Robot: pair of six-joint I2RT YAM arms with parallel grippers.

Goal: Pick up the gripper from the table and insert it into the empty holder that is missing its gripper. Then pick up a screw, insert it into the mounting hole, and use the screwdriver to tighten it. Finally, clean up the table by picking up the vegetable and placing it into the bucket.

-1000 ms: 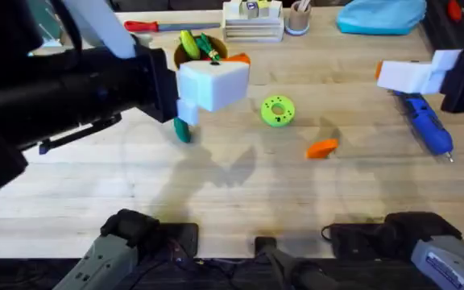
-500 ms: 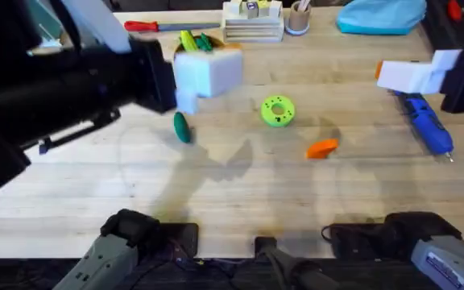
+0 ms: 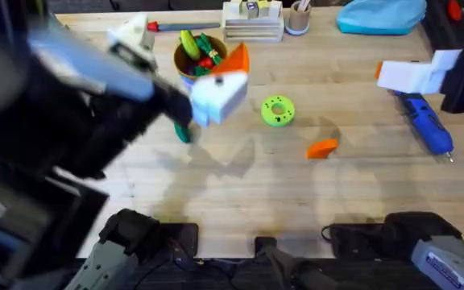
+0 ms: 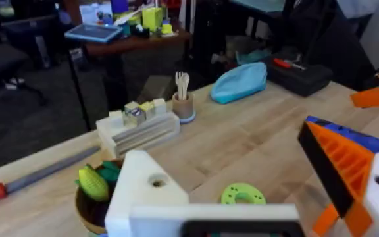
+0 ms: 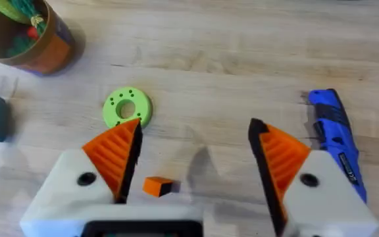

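Note:
The orange gripper wedge [image 3: 322, 148] lies on the table, seen below my open right gripper [image 5: 196, 131] as a small orange piece [image 5: 157, 186]. My left gripper [image 4: 235, 164] is open and holds nothing. One of its jaws is the bare white holder [image 4: 143, 191] with a mounting hole; the other carries an orange ribbed pad. It hovers by the bucket [image 3: 200, 55], above the dark green vegetable [image 3: 182, 132]. The blue screwdriver [image 3: 425, 125] lies under the right gripper [image 3: 413, 72]. The screw is out of view.
A green ring disc [image 3: 277, 110] sits mid-table. The bucket holds yellow, red and green toy foods. A red-handled file [image 3: 163, 26], a white block stack [image 3: 252, 20], a pen cup [image 3: 298, 18] and a blue cloth [image 3: 381, 16] line the far edge.
The left arm has risen toward the camera and its gripper has turned and shifted right, uncovering the bucket. The right arm and the table objects have not moved.

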